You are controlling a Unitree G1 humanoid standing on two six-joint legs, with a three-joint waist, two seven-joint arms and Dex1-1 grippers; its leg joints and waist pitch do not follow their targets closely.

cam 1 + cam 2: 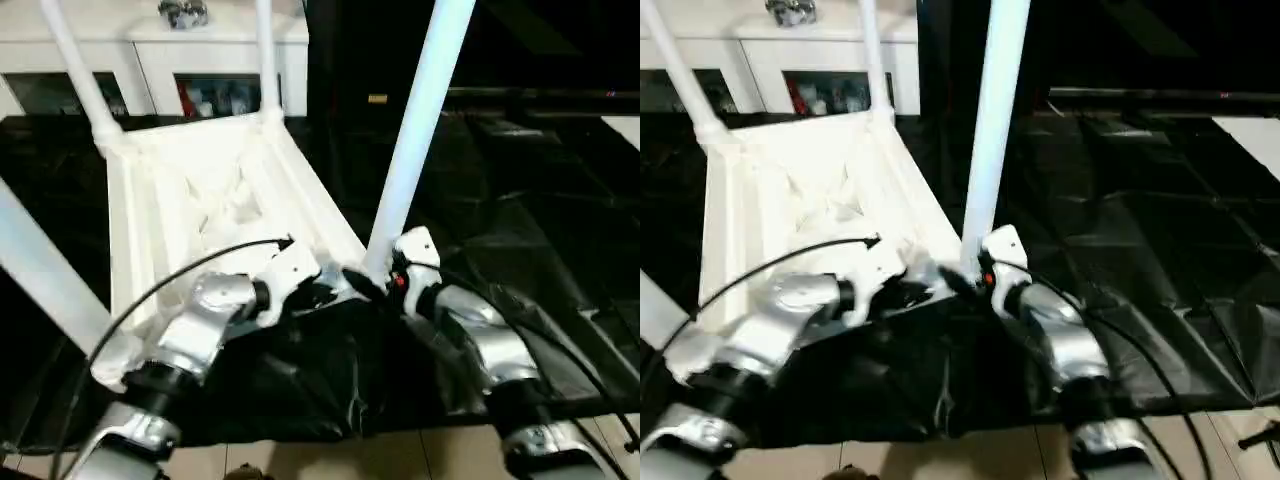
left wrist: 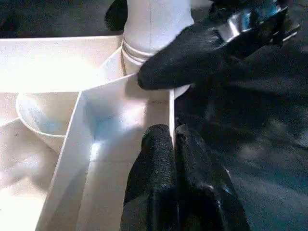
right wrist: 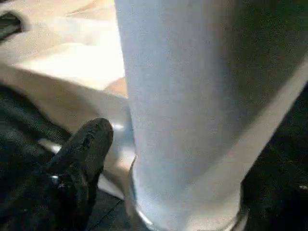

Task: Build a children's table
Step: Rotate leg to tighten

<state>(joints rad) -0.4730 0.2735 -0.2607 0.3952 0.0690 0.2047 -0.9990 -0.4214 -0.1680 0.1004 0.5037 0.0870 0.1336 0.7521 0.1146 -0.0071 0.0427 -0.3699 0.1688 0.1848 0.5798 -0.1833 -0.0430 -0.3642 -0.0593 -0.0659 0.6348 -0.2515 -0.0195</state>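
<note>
Both black-fingered grippers meet at the near corner of the upturned white plastic children's table [image 1: 215, 190], which lies top-down on a black plastic sheet [image 1: 520, 200] spread over the work surface. Left gripper [image 2: 173, 139], seen from its own wrist camera, has its two fingers pressed together over the thin upright edge of the table's rim, pinching that wall just short of the corner socket. Right gripper [image 1: 375, 285] stands wide at the base of the long white tubular leg [image 1: 420, 120] rising from that same socket; one black finger [image 2: 183, 57] lies against the leg's flared end where it enters the socket, while the other finger cannot be made out, and whether the pair actually clasp the leg cannot be told. Two more white legs [image 1: 80, 75] stand in the far corner sockets, and a fourth [image 1: 40, 270] slants across the near left of the head-camera view. The table's ribbed underside faces up, its rim framing a shallow tray of moulded ridges. Silver forearms [image 1: 200, 330] reach in from the near edge, a black cable [image 1: 150, 290] looping over the left one. Behind the table stands a white cabinet with glass doors [image 1: 215, 90].
</note>
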